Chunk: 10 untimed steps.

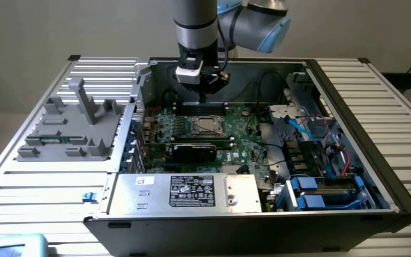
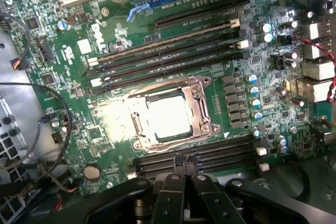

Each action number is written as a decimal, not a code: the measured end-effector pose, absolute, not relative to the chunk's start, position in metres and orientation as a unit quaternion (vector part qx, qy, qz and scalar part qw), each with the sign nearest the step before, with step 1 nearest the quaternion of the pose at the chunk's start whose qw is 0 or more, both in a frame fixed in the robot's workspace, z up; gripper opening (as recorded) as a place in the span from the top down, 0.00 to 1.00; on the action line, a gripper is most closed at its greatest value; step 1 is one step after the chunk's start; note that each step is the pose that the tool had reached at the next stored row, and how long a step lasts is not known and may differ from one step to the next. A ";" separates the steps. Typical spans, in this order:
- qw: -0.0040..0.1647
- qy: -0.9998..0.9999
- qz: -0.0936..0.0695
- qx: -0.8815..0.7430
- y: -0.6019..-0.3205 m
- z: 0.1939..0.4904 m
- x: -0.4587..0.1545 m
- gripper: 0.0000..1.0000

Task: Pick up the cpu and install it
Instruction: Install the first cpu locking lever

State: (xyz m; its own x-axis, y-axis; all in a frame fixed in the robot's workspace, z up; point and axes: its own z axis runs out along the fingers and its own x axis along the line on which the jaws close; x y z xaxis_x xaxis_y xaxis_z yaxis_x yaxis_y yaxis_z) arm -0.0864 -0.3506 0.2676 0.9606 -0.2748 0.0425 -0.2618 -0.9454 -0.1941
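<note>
Here, inside the open computer case (image 1: 377, 160), the motherboard (image 1: 245, 142) fills mid-frame; the clenched, empty gripper (image 1: 203, 98) hovers just above-left of centre over the memory slots beside the cpu (image 2: 168, 117), which is seated in its socket (image 2: 202, 106); any descent wants square alignment.

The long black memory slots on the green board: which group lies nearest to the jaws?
The bank of slots just beside the cpu socket, next to the shut gripper. The other bank of slots lies beyond the socket.
</note>
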 end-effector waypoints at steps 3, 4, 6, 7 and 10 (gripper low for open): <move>0.086 0.138 -0.017 -0.987 -0.351 0.268 -0.083 0.89; 0.084 0.138 -0.011 -0.987 -0.351 0.269 -0.082 0.89; 0.081 0.139 -0.003 -0.987 -0.351 0.270 -0.081 0.89; 0.079 0.139 0.000 -0.987 -0.351 0.272 -0.080 0.89; 0.073 0.140 0.007 -0.987 -0.351 0.275 -0.078 0.89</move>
State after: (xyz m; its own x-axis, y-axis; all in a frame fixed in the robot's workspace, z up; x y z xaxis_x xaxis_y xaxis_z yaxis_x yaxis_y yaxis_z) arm -0.0777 -0.3506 0.2748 0.9608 -0.2749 -0.0346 -0.2770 -0.9502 -0.1425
